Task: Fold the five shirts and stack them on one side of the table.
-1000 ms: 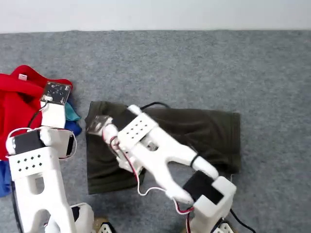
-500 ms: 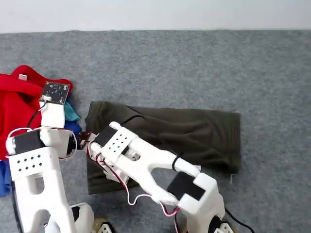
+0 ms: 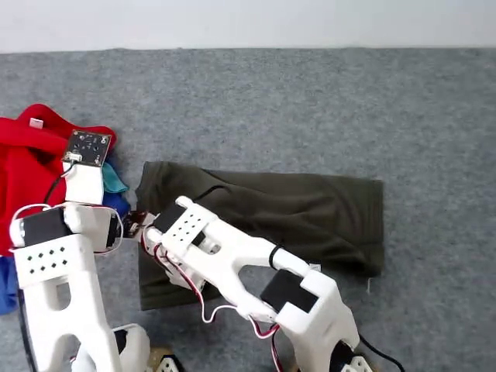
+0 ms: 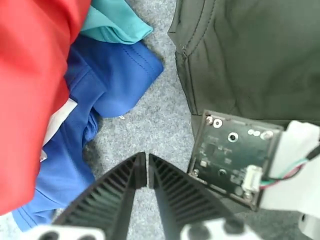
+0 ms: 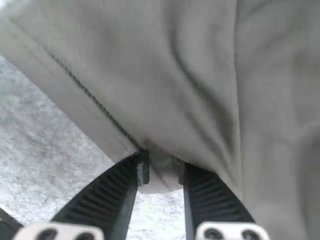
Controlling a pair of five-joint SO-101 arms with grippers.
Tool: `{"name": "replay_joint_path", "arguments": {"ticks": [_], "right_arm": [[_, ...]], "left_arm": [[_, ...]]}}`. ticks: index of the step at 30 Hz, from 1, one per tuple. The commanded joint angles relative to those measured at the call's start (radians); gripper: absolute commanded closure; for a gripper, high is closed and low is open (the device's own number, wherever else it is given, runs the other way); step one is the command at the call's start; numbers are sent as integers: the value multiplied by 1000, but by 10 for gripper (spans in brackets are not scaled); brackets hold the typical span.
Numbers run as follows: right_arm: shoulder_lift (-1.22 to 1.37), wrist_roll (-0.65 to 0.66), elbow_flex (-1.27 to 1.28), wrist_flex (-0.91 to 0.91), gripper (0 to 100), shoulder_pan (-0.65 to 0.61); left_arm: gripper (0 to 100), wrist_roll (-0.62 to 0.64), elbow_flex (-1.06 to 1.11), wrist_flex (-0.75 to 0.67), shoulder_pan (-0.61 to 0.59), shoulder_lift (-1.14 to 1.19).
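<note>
A dark olive shirt (image 3: 310, 209) lies spread flat in the middle of the grey carpeted table (image 3: 310, 101). My right arm (image 3: 186, 229) stretches across it to its left edge. There my right gripper (image 5: 160, 172) is part open at the olive shirt's (image 5: 200, 75) hem, with a fold of cloth between the fingers. My left gripper (image 4: 146, 170) is shut and holds nothing. It hovers over bare carpet between the blue shirt (image 4: 110, 85) and the olive shirt (image 4: 250, 55), close to the right arm's camera board (image 4: 230, 155).
At the left edge of the table lies a pile with a red shirt (image 3: 31, 155), a teal shirt (image 3: 116, 180) and a blue shirt (image 3: 8, 287). Grey carpet stretches open behind and to the right of the olive shirt. A pale wall (image 3: 248, 23) bounds the far side.
My right arm swung from over the olive shirt's upper left part to its left edge, then held almost still. The left arm has not moved.
</note>
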Motion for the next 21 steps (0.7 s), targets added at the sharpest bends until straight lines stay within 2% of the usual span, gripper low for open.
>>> {"name": "replay_joint_path", "arguments": {"ticks": [1,13,21], "right_arm": [[-81,-3,-61,-10,890,24],[-22,-2,-143,5,891,36],[76,60,-149,-21,918,73]], "left_arm": [[982,9,-48,-9,-2,-37],[982,9,-45,-9,0,-37],[982,9,-45,-8,0,-37]]}}
